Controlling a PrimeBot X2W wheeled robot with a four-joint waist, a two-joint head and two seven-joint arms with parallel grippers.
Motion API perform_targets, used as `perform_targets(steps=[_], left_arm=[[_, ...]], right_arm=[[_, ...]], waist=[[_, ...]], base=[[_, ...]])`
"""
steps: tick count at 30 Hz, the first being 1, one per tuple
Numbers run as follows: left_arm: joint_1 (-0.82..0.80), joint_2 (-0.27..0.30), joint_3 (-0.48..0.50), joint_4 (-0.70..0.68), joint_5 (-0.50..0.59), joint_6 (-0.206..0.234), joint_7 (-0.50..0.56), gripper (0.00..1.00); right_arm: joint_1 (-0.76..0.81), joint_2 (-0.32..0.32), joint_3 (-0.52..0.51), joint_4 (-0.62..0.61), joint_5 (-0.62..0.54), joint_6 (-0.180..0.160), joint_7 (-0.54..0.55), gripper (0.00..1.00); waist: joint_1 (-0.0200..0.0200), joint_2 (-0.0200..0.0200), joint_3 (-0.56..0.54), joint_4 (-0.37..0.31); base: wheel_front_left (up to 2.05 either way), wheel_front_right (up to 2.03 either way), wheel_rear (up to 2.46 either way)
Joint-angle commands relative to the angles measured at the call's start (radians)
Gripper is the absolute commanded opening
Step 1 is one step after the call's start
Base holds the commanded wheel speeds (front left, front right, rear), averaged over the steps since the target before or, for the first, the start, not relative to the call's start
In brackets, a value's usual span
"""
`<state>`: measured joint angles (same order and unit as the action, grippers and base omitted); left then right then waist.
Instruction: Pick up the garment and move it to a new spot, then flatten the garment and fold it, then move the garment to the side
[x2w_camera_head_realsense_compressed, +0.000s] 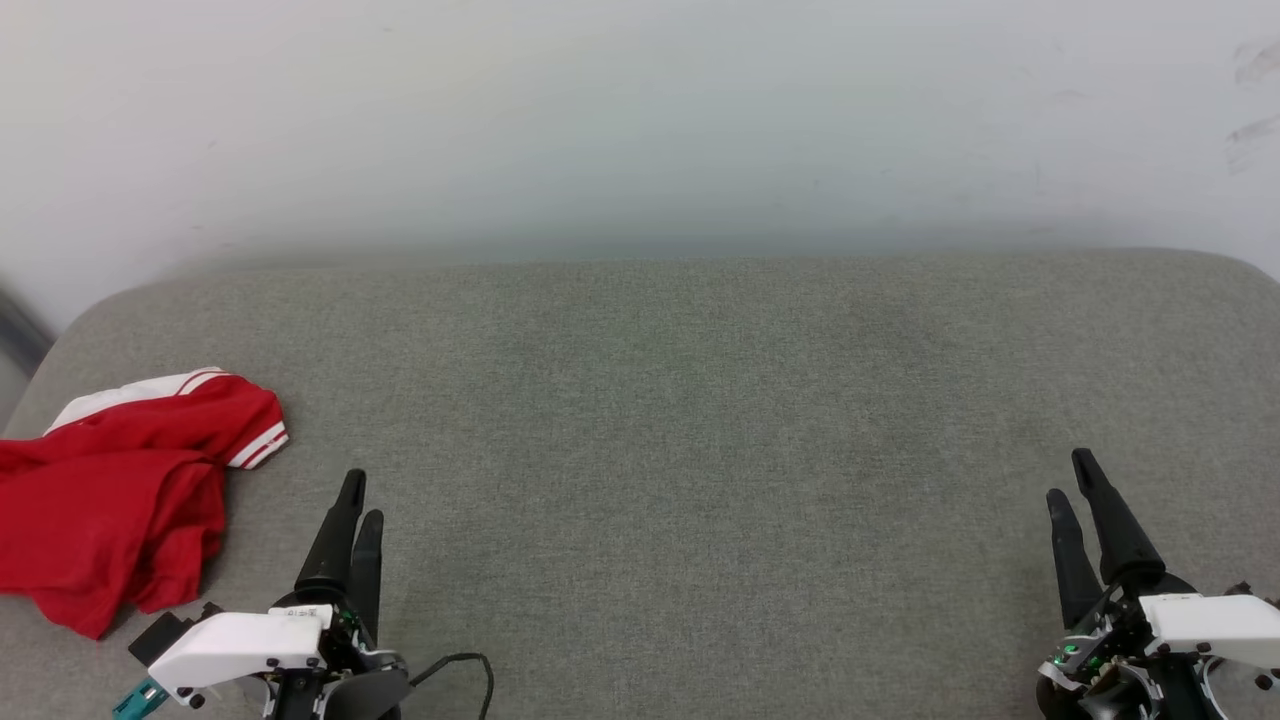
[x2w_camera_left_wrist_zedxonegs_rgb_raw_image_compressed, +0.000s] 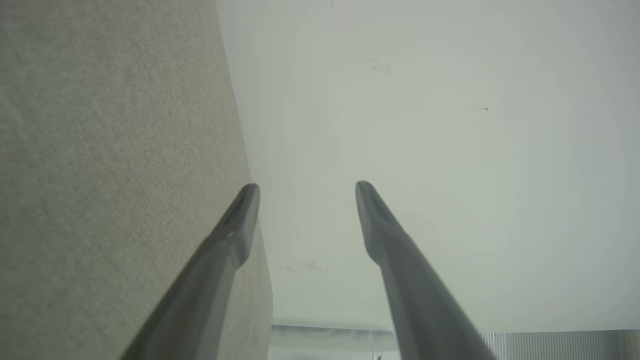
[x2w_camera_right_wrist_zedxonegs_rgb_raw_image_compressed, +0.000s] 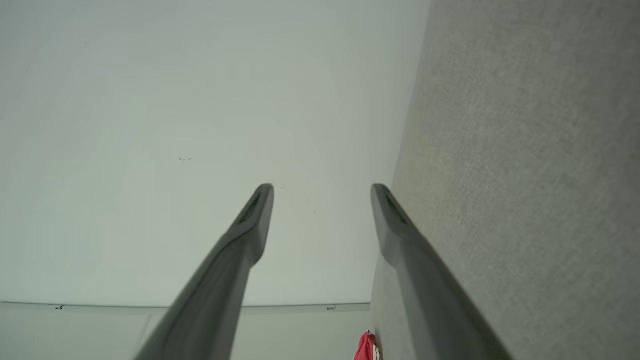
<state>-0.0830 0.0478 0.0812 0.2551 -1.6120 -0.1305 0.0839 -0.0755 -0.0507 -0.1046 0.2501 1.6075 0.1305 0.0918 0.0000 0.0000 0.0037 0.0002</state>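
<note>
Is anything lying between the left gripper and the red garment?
Nothing. In the head view, the strip of grey cushion between the left gripper and the crumpled garment is bare.

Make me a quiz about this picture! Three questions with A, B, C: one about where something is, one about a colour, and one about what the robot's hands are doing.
1. Where does the garment lie on the grey padded surface?
A. At the left side
B. In the middle
C. At the right side

2. What colour is most of the garment?
A. Blue
B. Red
C. Green

3. How do the left gripper and the right gripper stand?
A. Both open, holding nothing
B. Both shut on the garment
C. One open, one shut

Answers:
1. A: in the head view it lies crumpled at the left edge, near the left gripper.
2. B: the cloth is red, with a white sleeve and striped trim.
3. A: each wrist view shows two fingers apart with nothing between them.
</note>
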Motion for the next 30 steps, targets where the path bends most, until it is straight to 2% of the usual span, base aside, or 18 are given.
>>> perform_targets(steps=[1,9,19,30], left_arm=[[-0.026,0.002,-0.013,-0.027,0.003,0.0,-0.011,1.0],[-0.029,0.002,-0.041,-0.068,0.036,0.0,-0.049,1.0],[-0.028,0.002,-0.054,-0.091,0.19,0.0,-0.087,1.0],[-0.028,0.003,-0.083,-0.108,0.472,0.0,-0.13,1.0]], right_arm=[[-0.011,-0.001,0.005,-0.029,-0.008,0.0,-0.011,1.0],[0.0,-0.015,0.03,-0.054,-0.065,0.0,-0.054,1.0],[0.004,-0.022,0.043,-0.074,-0.229,0.0,-0.094,1.0],[0.015,-0.016,0.05,-0.111,-0.506,0.0,-0.137,1.0]], waist=[[0.0,0.0,0.0,0.0],[0.0,0.0,0.001,0.002],[0.0,0.0,0.002,0.005],[0.0,0.0,0.002,0.009]], base=[[0.0,0.0,0.0],[0.0,0.0,0.0],[0.0,0.0,0.0],[0.0,0.0,0.0]])
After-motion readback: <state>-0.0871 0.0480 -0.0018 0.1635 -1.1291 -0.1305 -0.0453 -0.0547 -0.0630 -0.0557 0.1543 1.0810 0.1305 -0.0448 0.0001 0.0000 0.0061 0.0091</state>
